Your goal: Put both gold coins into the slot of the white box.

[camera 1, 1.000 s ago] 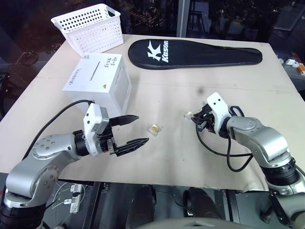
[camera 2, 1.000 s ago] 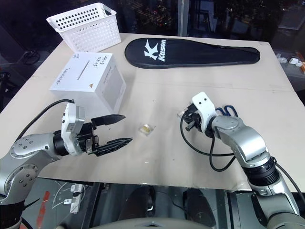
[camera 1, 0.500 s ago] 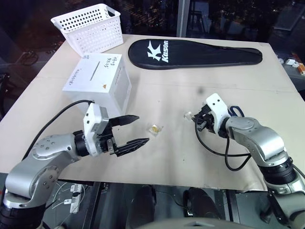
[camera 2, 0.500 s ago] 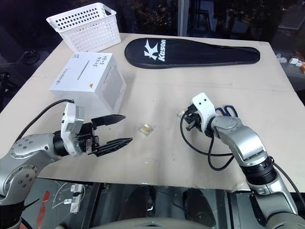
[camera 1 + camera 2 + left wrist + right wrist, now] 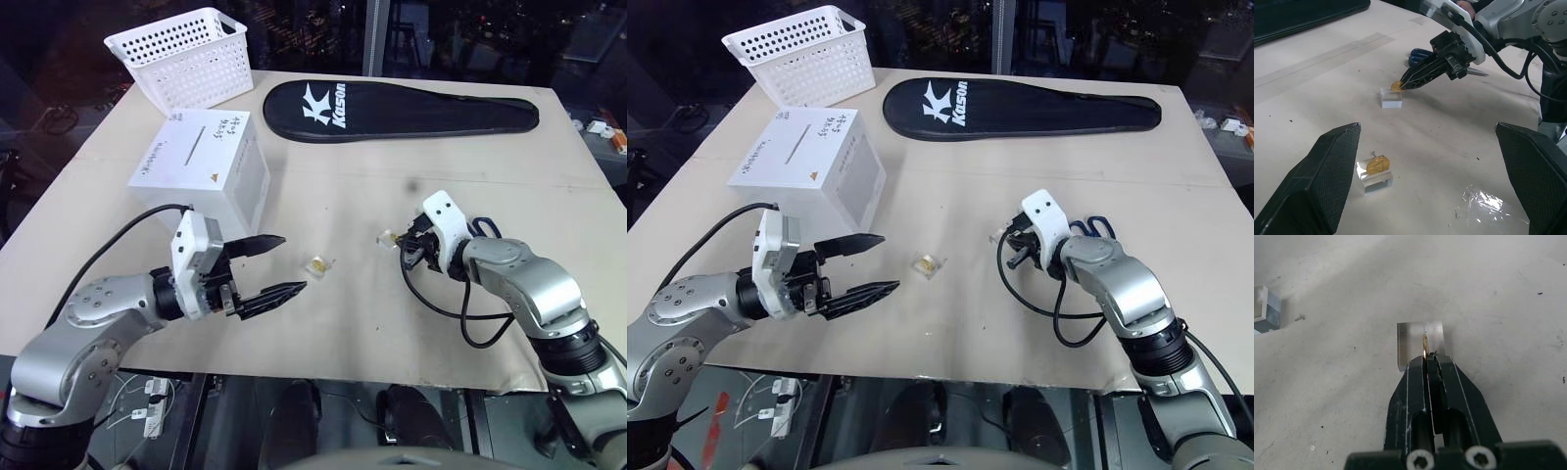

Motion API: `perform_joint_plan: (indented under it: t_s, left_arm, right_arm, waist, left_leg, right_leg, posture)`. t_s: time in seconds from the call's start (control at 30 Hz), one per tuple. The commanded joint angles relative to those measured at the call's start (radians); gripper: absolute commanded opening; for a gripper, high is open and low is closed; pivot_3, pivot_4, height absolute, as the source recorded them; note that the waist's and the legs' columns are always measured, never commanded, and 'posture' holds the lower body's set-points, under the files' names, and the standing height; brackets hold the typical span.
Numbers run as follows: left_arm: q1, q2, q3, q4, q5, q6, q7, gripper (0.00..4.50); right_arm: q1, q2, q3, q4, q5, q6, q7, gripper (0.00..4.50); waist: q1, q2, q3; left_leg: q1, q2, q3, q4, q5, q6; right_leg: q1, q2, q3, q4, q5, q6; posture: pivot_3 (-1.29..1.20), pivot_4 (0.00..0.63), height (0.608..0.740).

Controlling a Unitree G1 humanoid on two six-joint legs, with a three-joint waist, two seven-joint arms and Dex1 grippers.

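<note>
The white box (image 5: 201, 166) stands at the left of the table, its slot (image 5: 201, 147) on the handwritten top face. One gold coin (image 5: 1424, 343) stands on edge in a small clear case (image 5: 1410, 345). My right gripper (image 5: 1426, 358) is shut on this coin's rim, right of the table's middle (image 5: 397, 241). The other gold coin (image 5: 1377, 165) rests on a second clear case (image 5: 318, 263) near the middle. My left gripper (image 5: 292, 262) hovers open just left of that coin, with nothing between its fingers, in front of the box.
A white perforated basket (image 5: 186, 54) stands at the far left corner. A black racket cover (image 5: 402, 110) lies across the back. Blue-handled scissors (image 5: 1089, 227) lie behind my right wrist. A scrap of clear film (image 5: 1488, 205) lies near the front edge.
My right gripper's fingers have drawn tighter together on the coin in its case. The left arm, the box and the other coin have not moved.
</note>
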Motion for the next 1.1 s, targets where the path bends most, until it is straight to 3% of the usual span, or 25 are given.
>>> perform_joint_plan:
  t_s: [0.03, 0.23, 0.33, 0.4, 0.53, 0.63, 0.7, 1.1]
  left_arm:
    - [-0.012, 0.001, 0.024, -0.041, -0.042, 0.016, 0.010, 4.50]
    - [-0.153, -0.018, 0.028, 0.010, -0.295, 0.181, 0.112, 4.50]
    - [-0.249, -0.027, -0.004, 0.043, -0.416, 0.261, 0.148, 3.72]
    - [-0.307, -0.046, -0.034, 0.063, -0.434, 0.286, 0.173, 2.84]
    - [-0.400, -0.082, -0.071, 0.115, -0.458, 0.319, 0.193, 2.84]
    - [-0.431, -0.090, -0.079, 0.131, -0.459, 0.331, 0.192, 2.15]
    - [-0.436, -0.088, -0.088, 0.125, -0.436, 0.328, 0.180, 1.28]
    - [-0.450, -0.102, -0.106, 0.130, -0.434, 0.341, 0.159, 1.28]
  right_arm:
    - [-0.022, -0.004, -0.035, -0.025, 0.010, -0.018, 0.018, 0.03]
    - [-0.049, 0.028, -0.237, -0.154, 0.283, 0.042, 0.161, 0.03]
    - [-0.091, 0.037, -0.300, -0.199, 0.431, 0.104, 0.201, 0.00]
    - [-0.117, 0.037, -0.322, -0.216, 0.502, 0.130, 0.209, 0.00]
    - [-0.153, 0.030, -0.353, -0.229, 0.613, 0.165, 0.202, 0.00]
    - [-0.164, 0.013, -0.365, -0.233, 0.664, 0.173, 0.188, 0.00]
    - [-0.168, 0.003, -0.370, -0.233, 0.693, 0.173, 0.176, 0.00]
    - [-0.167, -0.014, -0.345, -0.242, 0.803, 0.141, 0.117, 0.00]
  waist:
    - [0.000, 0.000, 0.000]
    - [0.004, -0.001, 0.001]
    - [0.002, -0.001, 0.002]
    - [0.000, -0.001, 0.002]
    - [0.001, -0.001, 0.002]
    - [0.000, -0.001, 0.002]
    - [-0.001, -0.001, 0.002]
    - [0.000, -0.001, 0.002]
  left_leg:
    - [0.000, 0.000, 0.000, 0.000, 0.000, 0.000]
    - [-0.001, 0.000, -0.001, 0.000, 0.000, 0.000]
    - [-0.001, 0.000, -0.002, 0.000, 0.000, 0.000]
    - [0.000, 0.000, -0.001, 0.000, 0.000, 0.000]
    - [-0.001, 0.000, -0.002, 0.000, 0.000, 0.000]
    - [-0.001, 0.000, -0.001, 0.000, 0.000, 0.000]
    - [-0.001, 0.000, -0.001, 0.000, 0.000, 0.000]
    - [-0.001, 0.000, -0.001, 0.000, 0.000, 0.000]
  right_leg:
    - [0.000, 0.000, 0.000, 0.000, 0.000, 0.000]
    - [0.000, 0.000, -0.001, 0.000, 0.000, 0.000]
    - [0.000, 0.000, -0.001, 0.000, 0.000, 0.000]
    - [0.001, 0.000, -0.001, 0.000, 0.000, 0.000]
    - [0.000, 0.000, -0.002, 0.000, 0.000, 0.000]
    - [0.000, 0.000, -0.001, 0.000, 0.000, 0.000]
    - [0.000, 0.000, -0.001, 0.000, 0.000, 0.000]
    - [0.000, 0.000, -0.001, 0.000, 0.000, 0.000]
  posture:
    - [0.00, 0.150, 0.740]
    - [0.00, 0.150, 0.740]
    - [0.00, 0.150, 0.740]
    - [0.00, 0.150, 0.740]
    - [0.00, 0.150, 0.740]
    - [0.00, 0.150, 0.740]
    - [0.00, 0.150, 0.740]
    - [0.00, 0.150, 0.740]
